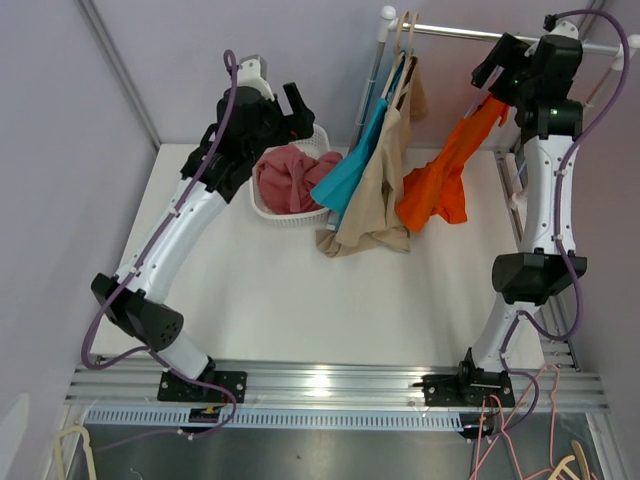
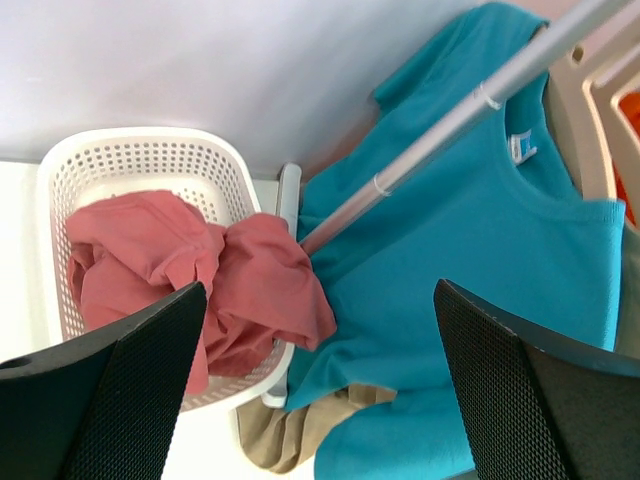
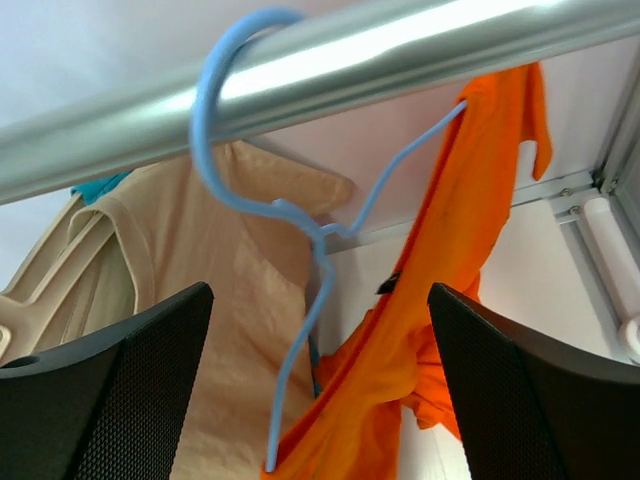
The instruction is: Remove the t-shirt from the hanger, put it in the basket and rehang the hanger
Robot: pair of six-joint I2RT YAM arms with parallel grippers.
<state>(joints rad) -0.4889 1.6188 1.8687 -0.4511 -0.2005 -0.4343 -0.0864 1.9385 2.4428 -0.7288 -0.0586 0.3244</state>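
Note:
An orange t-shirt (image 1: 445, 180) hangs from the metal rail (image 1: 450, 33) on a light blue wire hanger (image 3: 310, 300). In the right wrist view the shirt (image 3: 440, 330) hangs on both hanger arms. My right gripper (image 1: 490, 65) is open and empty, up by the rail, and faces the hanger and shirt (image 3: 320, 390). My left gripper (image 1: 300, 115) is open and empty above the basket. It looks at a teal t-shirt (image 2: 470, 250).
The teal t-shirt (image 1: 355, 165) and a beige t-shirt (image 1: 375, 200) hang on beige hangers left of the orange one. A white basket (image 1: 280, 215) holding a pink shirt (image 1: 290, 175) stands on the table at the back left. The rack's upright post (image 2: 400, 170) runs beside the basket.

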